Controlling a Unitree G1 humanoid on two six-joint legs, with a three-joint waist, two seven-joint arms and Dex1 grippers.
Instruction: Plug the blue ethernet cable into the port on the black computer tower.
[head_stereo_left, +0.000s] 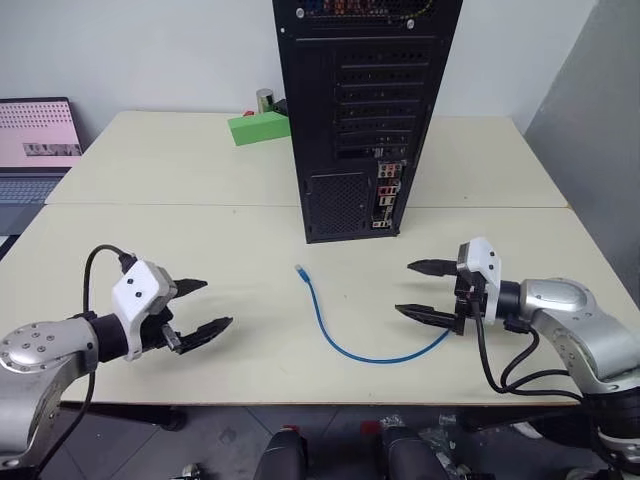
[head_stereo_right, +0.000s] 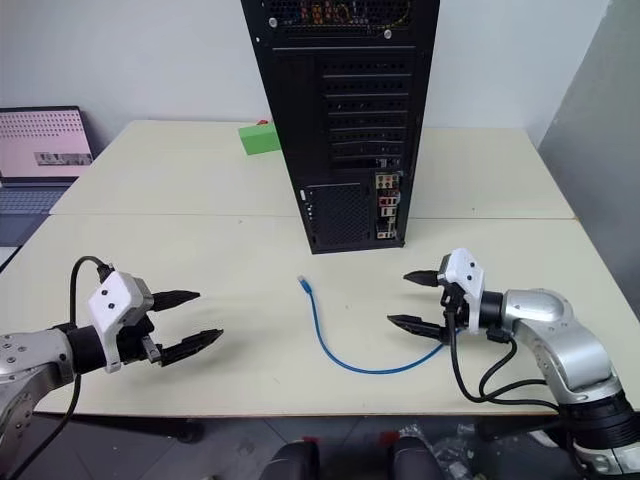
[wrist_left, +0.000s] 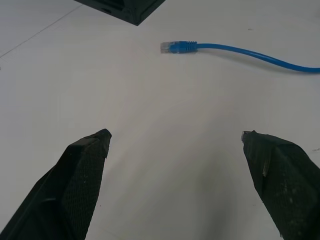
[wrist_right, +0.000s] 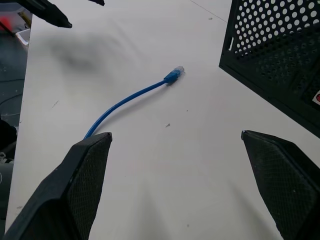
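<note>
— So, where is the blue ethernet cable lying?

— We are seeing it lying loose on the tabletop, in front of the black computer tower. It is bending in a curve. One clear plug is pointing toward the tower, a little way off from it. The other end is running over to our right tool and slipping under its lower finger, so we cannot tell where that plug is sitting.

— Are we holding it?

— No. Our right tool is hanging just above the tabletop with its two black fingers spread wide, and nothing is sitting between them. Our left tool is doing the same on the other side, wide open and holding nothing, well apart from the cable.

— And the tower?

— It is standing upright in the middle of the tabletop, showing us its back with the holes and the little coloured plugs. A green block is lying behind it, and a laptop is glowing off to the left.
</note>
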